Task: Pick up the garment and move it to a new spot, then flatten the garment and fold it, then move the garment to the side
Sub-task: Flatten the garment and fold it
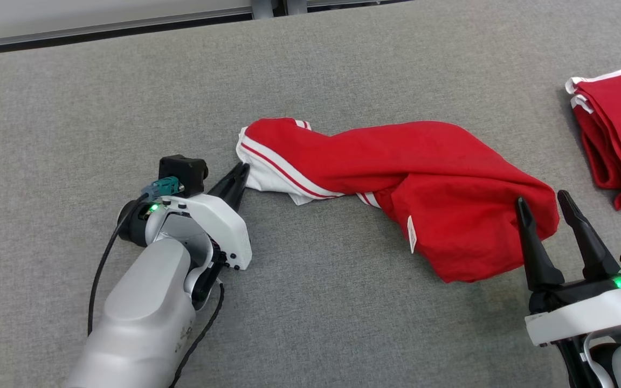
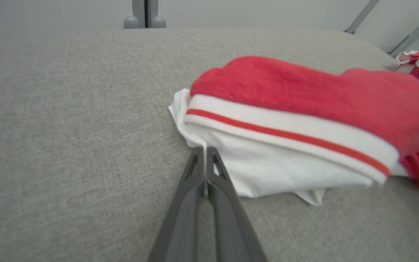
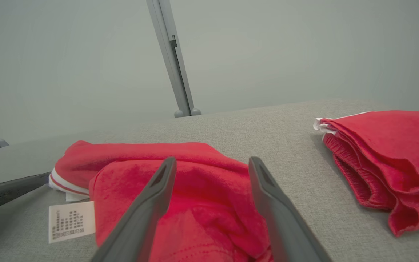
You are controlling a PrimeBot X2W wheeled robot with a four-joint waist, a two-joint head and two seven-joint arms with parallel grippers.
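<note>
Red garment (image 1: 397, 161) with white striped trim, lying twisted on grey bench (image 1: 316, 302). Left fingers (image 1: 232, 186) together, clamped on its white edge. Right fingers (image 1: 531, 242) apart, over its red end. Second folded garment (image 1: 618, 129) well apart, rightward.

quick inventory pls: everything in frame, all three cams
crumpled garment: 1, red with white striped trim, middle of the table
care label: 1, white, on the crumpled garment's near side
folded garment: 1, red with white edging, at the table's right side
table: 1, grey fabric top, under both garments
posts: several, grey, beyond the table's far edge
left gripper: 1, dark fingers, shut on the crumpled garment's white left end
right gripper: 1, dark fingers, open, at the crumpled garment's right end
</note>
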